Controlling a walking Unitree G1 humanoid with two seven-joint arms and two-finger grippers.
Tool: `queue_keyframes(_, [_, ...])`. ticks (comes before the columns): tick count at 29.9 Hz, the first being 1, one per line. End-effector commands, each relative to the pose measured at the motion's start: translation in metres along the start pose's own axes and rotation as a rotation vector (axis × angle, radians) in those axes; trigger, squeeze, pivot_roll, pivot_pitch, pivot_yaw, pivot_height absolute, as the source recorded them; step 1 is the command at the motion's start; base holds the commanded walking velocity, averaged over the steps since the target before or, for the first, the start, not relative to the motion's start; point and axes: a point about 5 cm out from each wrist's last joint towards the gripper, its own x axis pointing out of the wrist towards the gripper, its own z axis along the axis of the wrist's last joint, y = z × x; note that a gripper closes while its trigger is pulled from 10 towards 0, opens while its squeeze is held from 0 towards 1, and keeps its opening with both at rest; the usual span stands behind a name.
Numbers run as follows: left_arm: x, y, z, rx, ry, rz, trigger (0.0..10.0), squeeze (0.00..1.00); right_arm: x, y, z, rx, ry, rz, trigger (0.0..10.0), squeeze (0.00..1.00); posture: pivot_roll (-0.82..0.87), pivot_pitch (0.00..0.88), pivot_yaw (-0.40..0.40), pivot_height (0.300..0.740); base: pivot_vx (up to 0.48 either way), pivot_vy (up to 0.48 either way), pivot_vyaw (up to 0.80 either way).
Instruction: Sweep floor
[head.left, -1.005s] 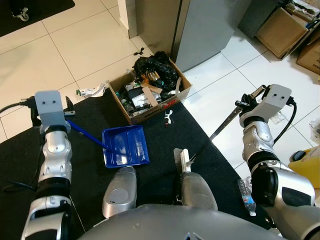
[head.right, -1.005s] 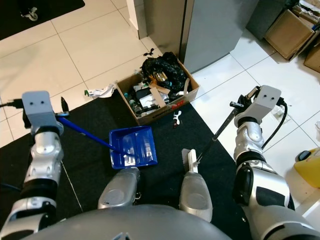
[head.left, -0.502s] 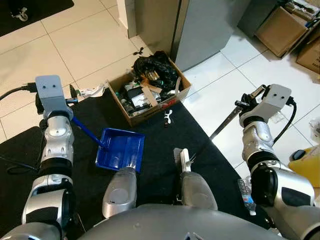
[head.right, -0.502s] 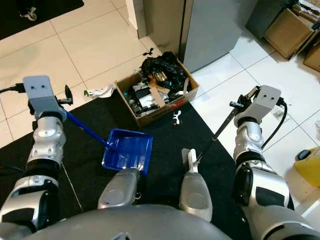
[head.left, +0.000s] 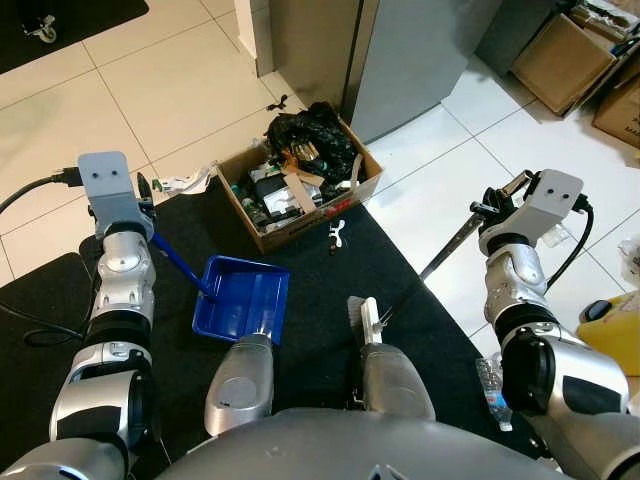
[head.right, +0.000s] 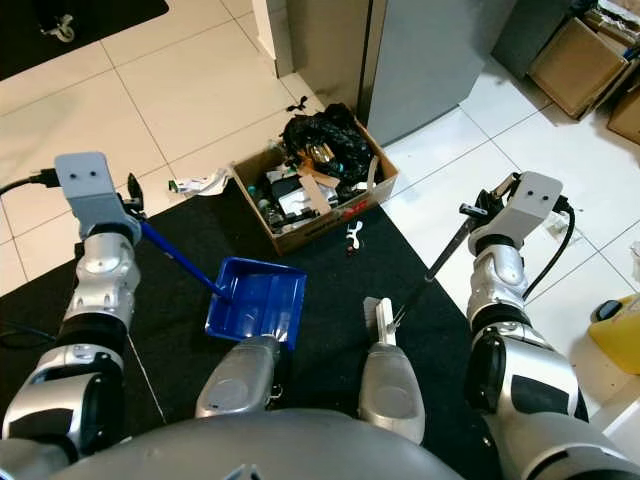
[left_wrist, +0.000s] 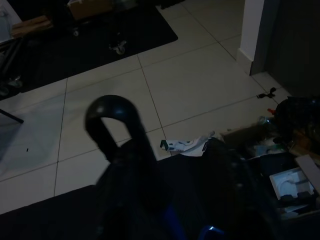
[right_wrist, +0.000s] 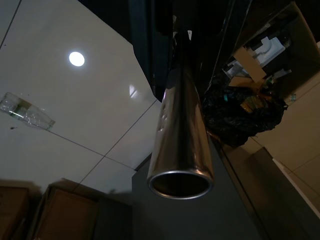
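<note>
Here, glossy blue plastic dustpan (head.left: 241, 306) on matte black mat (head.left: 330, 280).

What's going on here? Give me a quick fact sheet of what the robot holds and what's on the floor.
left gripper: holds the blue dustpan by its handle
dustpan position: lying on the black mat
right gripper: holds the broom by its metal pole
cardboard box: full of rubbish, at the mat's far edge
loose litter: white scrap beside the box

A cardboard box (head.left: 300, 195) of trash sits by a grey cabinet (head.left: 400, 50), partly on a black mat (head.left: 300, 260).
</note>
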Motion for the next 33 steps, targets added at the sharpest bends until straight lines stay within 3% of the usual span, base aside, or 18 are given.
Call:
queue_keyframes(1, [-0.001, -0.005, -0.003, -0.018, 0.015, -0.009, 0.0, 0.0, -0.009, -0.007, -0.018, -0.031, 0.084, -0.014, 10.0, 0.0, 0.12, 0.0, -0.022, 0.74, 0.0, 0.0, 0.0])
queue_keyframes(13, [0.005, -0.013, 0.027, 0.049, -0.144, -0.056, 0.0, 0.0, -0.009, -0.006, -0.017, -0.029, 0.079, -0.014, 10.0, 0.0, 0.12, 0.0, -0.019, 0.74, 0.0, 0.0, 0.0])
queue_keyframes(26, [0.003, -0.02, 0.037, 0.084, -0.201, -0.091, 0.0, 0.0, -0.008, -0.008, -0.016, -0.028, 0.077, -0.019, 10.0, 0.0, 0.12, 0.0, -0.018, 0.74, 0.0, 0.0, 0.0])
queue_keyframes(27, [0.003, -0.023, 0.041, 0.076, -0.208, -0.098, 10.0, 0.0, -0.008, -0.008, -0.016, -0.028, 0.077, -0.02, 10.0, 0.0, 0.12, 0.0, -0.018, 0.74, 0.0, 0.0, 0.0])
queue_keyframes(33, [0.005, -0.036, 0.074, -0.033, -0.283, -0.11, 10.0, 0.0, -0.007, -0.009, -0.014, -0.031, 0.077, -0.022, 10.0, 0.0, 0.13, 0.0, -0.016, 0.74, 0.0, 0.0, 0.0])
